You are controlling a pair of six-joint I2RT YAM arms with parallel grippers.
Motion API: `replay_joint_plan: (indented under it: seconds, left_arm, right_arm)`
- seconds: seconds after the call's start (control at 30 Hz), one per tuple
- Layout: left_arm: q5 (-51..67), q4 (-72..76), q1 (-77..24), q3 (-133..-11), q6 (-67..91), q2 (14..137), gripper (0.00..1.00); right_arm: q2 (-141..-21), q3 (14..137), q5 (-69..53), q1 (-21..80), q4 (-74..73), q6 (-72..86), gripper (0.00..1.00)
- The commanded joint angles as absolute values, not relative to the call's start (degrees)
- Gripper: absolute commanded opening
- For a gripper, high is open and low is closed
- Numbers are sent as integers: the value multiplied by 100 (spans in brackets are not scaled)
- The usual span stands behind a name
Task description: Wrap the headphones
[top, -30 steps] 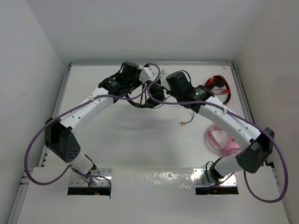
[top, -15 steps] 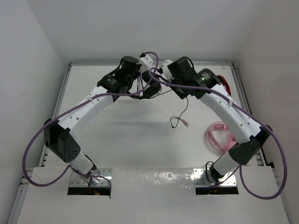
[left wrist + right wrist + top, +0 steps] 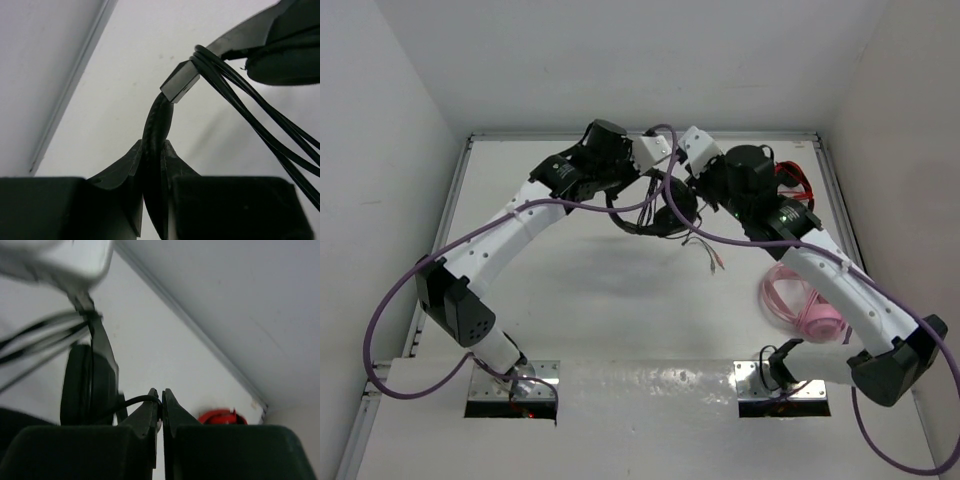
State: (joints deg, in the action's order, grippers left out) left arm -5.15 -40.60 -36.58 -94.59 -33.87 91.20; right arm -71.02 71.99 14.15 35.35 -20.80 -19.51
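The black headphones [image 3: 665, 208] hang above the back middle of the table. My left gripper [image 3: 653, 172] is shut on their headband [image 3: 157, 125], seen close in the left wrist view [image 3: 155, 150]. Several turns of the thin black cable [image 3: 235, 95] cross the band next to an earcup [image 3: 287, 47]. My right gripper [image 3: 683, 160] is just right of the left one, shut on the cable [image 3: 135, 401] at its fingertips [image 3: 161, 395]. An earcup [image 3: 82, 385] shows to its left. The cable's plug end [image 3: 705, 255] dangles loose below the headphones.
A red headset [image 3: 790, 182] lies at the back right, partly hidden by my right arm, and shows in the right wrist view [image 3: 217, 416]. A pink headset [image 3: 800, 300] lies at the right. The table's raised rim [image 3: 470, 140] runs along the back and sides.
My right gripper has swung the cable from the right of the headphones up to the back beside the left gripper, and its forearm has moved forward. The plug end has risen a little.
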Motion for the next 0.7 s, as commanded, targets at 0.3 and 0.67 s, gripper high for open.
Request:
replay_joint_plan:
  seconds: [0.3,0.67]
  left_arm:
    - [1548,-5090,-3955,-10046,-2472,9386,0]
    - [1450,-4615,-3331,-10019,-1636,9668,0]
  right_arm:
    - [-8174,8464,-1510,2900,-36,-1135,0]
    - [-7787,7717,-1907,3023,229,-89,0]
